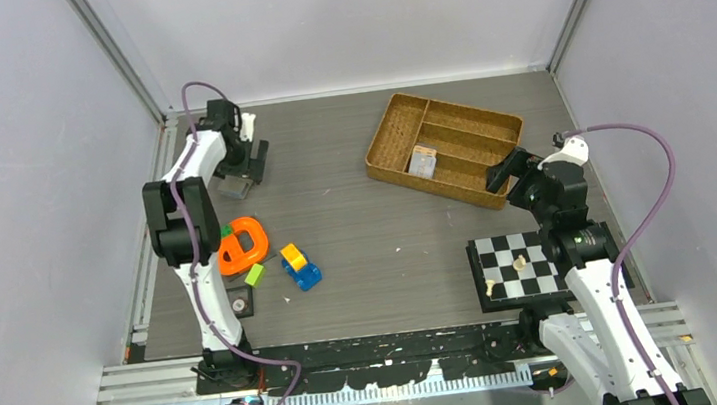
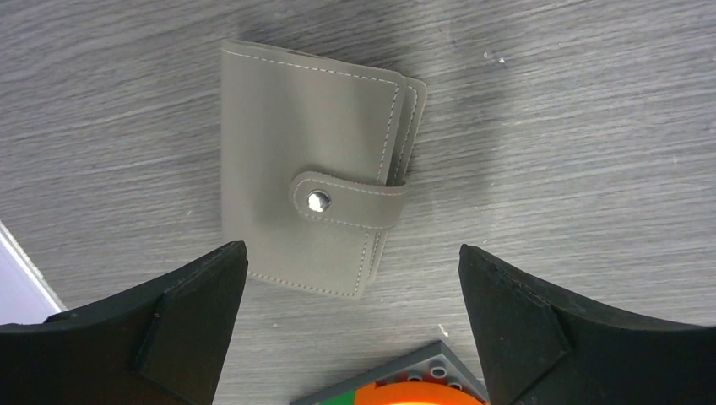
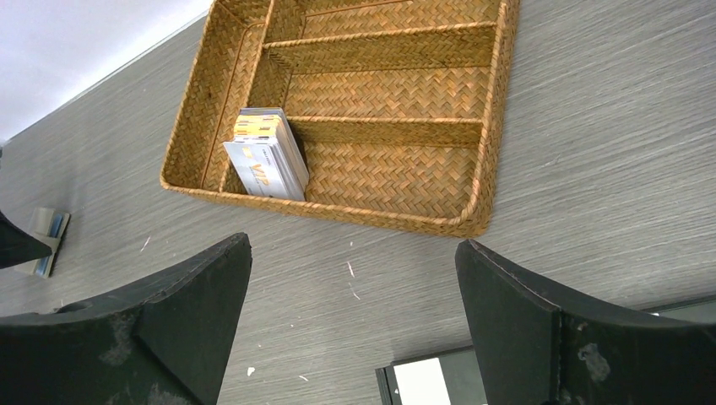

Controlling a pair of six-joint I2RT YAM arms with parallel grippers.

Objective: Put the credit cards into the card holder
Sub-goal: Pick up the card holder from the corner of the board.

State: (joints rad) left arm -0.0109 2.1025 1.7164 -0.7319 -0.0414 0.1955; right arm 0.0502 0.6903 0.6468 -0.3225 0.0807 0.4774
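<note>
Item one, card holder (image 2: 312, 177): grey, folded shut, snap tab fastened, flat on the table (image 1: 378, 231) at its far left. It lay directly under the left gripper (image 2: 350, 261), whose fingers were spread wide with nothing between them. In the left wrist view the holder's long axis ran away from the fingers, roughly square to the line between them. The body sat closer to the left finger than to the right, so the spread spanned its short side. Item two, credit cards (image 3: 266, 160): a small stack standing on edge and leaning, at the left end of the woven tray (image 3: 490, 126), apparently in its near long compartment. They lay ahead and to the left of the right gripper (image 3: 355, 253), which hung above the table short of the tray rim, fingers likewise spread and empty. The right arm was clearly the nearer to the cards and the left arm to the holder, the two items well apart. Judged next requirement: unfastening the snap before any card could enter.
</note>
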